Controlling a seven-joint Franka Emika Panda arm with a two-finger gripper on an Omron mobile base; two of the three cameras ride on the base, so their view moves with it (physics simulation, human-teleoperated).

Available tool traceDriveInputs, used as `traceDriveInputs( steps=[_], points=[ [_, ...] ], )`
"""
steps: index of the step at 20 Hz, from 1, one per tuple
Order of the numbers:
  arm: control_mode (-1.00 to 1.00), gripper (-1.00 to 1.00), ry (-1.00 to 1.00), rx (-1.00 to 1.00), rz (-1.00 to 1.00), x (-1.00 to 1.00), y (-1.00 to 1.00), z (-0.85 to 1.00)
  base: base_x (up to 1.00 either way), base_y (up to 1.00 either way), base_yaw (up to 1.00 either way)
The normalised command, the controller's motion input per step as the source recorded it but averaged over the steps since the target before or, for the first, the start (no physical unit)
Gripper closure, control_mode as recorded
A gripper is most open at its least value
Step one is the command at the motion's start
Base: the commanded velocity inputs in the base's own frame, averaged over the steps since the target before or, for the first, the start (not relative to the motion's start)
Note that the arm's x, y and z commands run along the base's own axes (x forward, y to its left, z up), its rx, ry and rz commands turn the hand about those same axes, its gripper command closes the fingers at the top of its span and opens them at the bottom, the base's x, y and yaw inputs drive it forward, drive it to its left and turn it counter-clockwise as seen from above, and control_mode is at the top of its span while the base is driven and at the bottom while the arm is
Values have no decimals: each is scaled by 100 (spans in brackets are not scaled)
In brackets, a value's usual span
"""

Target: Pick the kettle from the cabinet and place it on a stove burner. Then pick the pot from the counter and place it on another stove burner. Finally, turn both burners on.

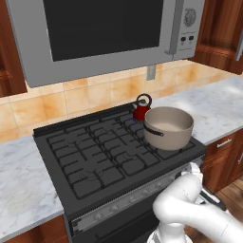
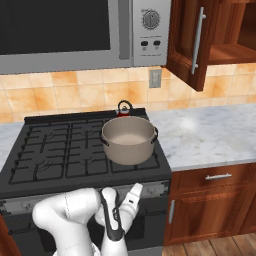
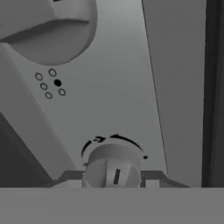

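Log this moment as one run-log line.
phase: burner ignition | gripper: around knob | pot: on front-right burner | kettle: on burner behind pot

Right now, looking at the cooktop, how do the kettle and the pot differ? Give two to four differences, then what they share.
Colour: the kettle is dark red, the pot taupe-grey.
Size: the kettle is small, the pot wider and bigger.
Top: the pot is lidless with a pale inside; the kettle has an arched black handle over its top, the pot dark side handles.
Place: the kettle sits on a rear burner, the pot in front of it.
Both stand upright on the right side of the black cooktop.
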Motion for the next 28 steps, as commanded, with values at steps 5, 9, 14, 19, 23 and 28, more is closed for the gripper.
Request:
traceDriveInputs(
  steps=[5,9,14,19,23,28],
  points=[
    [-100,-100,0,0,0,0,4,-1,0,0,0],
    [-100,-100,-9,6,0,-25,-8,0,0,0,0],
    [-100,-100,-16,8,0,-51,-24,0,0,0,0],
    [-100,-100,-17,7,0,-57,-22,5,0,0,0],
    [-100,-100,-11,18,0,-41,-34,12,0,0,0],
    [-100,-100,0,36,6,-4,-50,-1,0,0,0]
  ],
)
